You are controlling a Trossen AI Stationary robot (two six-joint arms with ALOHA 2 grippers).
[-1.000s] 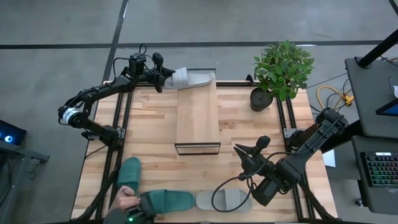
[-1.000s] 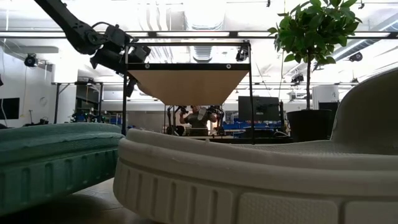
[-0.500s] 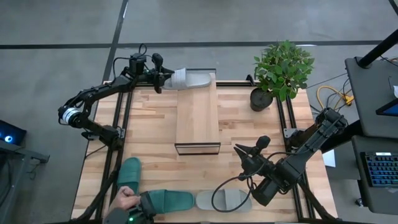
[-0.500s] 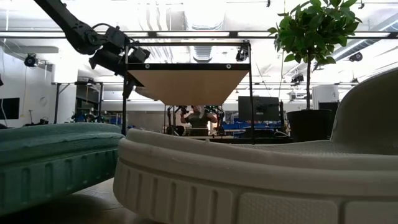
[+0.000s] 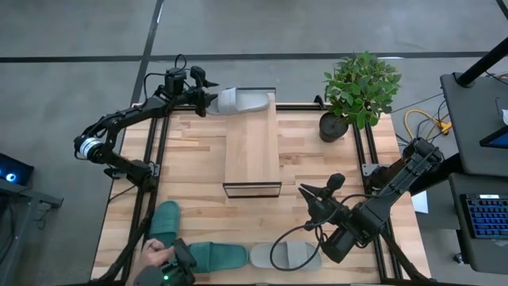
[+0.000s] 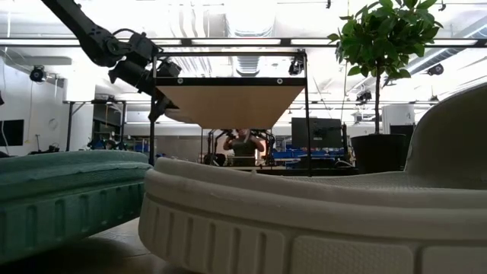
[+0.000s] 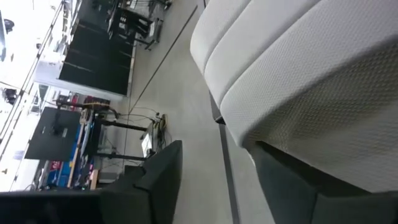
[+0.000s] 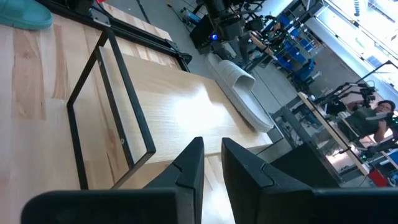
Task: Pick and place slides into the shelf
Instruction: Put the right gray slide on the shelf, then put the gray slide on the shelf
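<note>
Left gripper [image 5: 208, 101] at shelf [image 5: 252, 163] far end, fingers parted around pale slide [image 5: 244, 101] resting on plank edge. One placed. Two teal slides [image 5: 165, 222], one grey slide [image 5: 286, 256] wait on near table edge. Right gripper [image 5: 312, 196] idle, fingers nearly together, empty.

Illumination is bright and even, supplied by overhead ceiling fixtures. The low view is backlit: ceiling lights [image 6: 251, 19] glare white, and the near slide [image 6: 304, 221] fills the foreground out of focus. The table [image 5: 190, 171] shows only soft, short shadows. The left wrist view is close and soft.
</note>
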